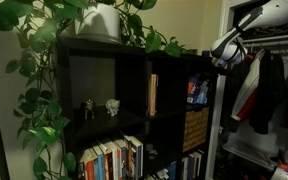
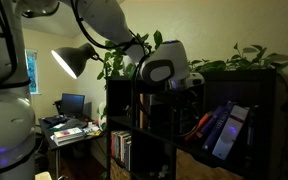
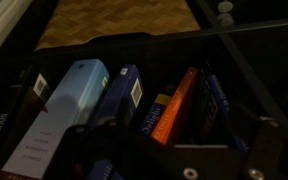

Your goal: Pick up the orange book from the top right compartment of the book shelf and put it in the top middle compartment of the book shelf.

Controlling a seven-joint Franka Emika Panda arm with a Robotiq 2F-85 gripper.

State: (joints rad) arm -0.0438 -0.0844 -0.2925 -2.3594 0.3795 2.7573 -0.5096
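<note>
The orange book (image 3: pixel 176 112) stands among blue-and-white books (image 3: pixel 69 100) in the top right compartment (image 1: pixel 197 85) of the black book shelf (image 1: pixel 134 60). In the wrist view I look down on it from above, with a dark blue book (image 3: pixel 124 95) to its left. My gripper (image 3: pixel 184 135) is open, hovering just in front of the books, with its dark fingers on either side of the orange book and not touching it. It also shows at the compartment's mouth in both exterior views (image 1: pixel 224 52) (image 2: pixel 172 75). The top middle compartment (image 1: pixel 169 90) holds a thin tan upright book (image 1: pixel 152 95).
Two small figurines (image 1: pixel 100 105) stand in the cubby beside the middle one. A woven tan basket (image 1: pixel 195 128) sits below the top right compartment. Green vine (image 1: pixel 39 70) trails over the shelf. Clothes (image 1: pixel 264 90) hang beside it. A lamp (image 2: pixel 74 60) and a desk (image 2: pixel 69 125) stand behind.
</note>
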